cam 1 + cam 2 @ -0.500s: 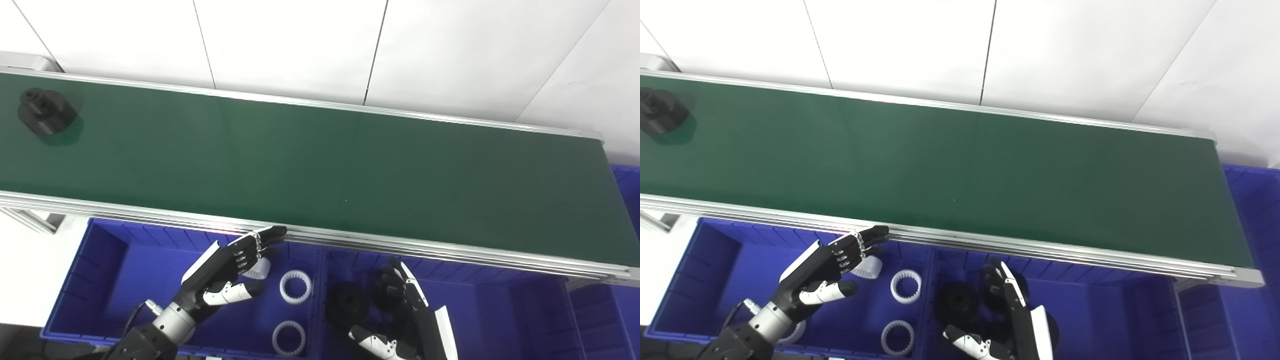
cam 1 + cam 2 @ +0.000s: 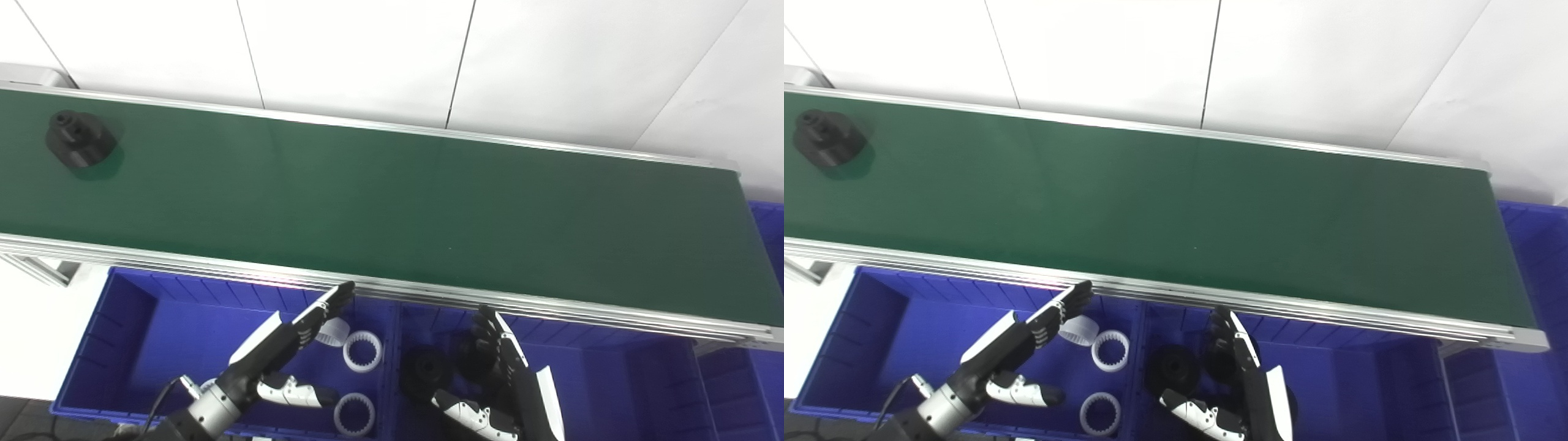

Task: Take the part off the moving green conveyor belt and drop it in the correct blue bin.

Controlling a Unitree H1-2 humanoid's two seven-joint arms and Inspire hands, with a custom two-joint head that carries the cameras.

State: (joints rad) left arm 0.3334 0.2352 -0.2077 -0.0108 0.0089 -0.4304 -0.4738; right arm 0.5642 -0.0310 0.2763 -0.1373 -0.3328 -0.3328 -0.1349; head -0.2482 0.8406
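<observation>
While the black part (image 2: 79, 138) sits on the green conveyor belt (image 2: 392, 208) out at the 10 o'clock end, touching nothing of mine, both my hands hang low over the blue bins at 6 o'clock. My left hand (image 2: 278, 349) is held flat, fingers straight and together, thumb out to the side, holding nothing; its fingertips (image 2: 340, 294) reach up near the belt's near metal rail (image 2: 429, 294). It's over the left blue bin (image 2: 131, 343), which has white toothed rings (image 2: 362, 351) and a white part partly hidden behind my fingers. My right hand (image 2: 502, 373) is also open, empty, palm edge-on, over the middle blue bin (image 2: 588, 380) with black parts (image 2: 425, 370) lying just at its 9 o'clock side. Another blue bin (image 2: 768, 245) shows at 3 o'clock past the belt's end.
</observation>
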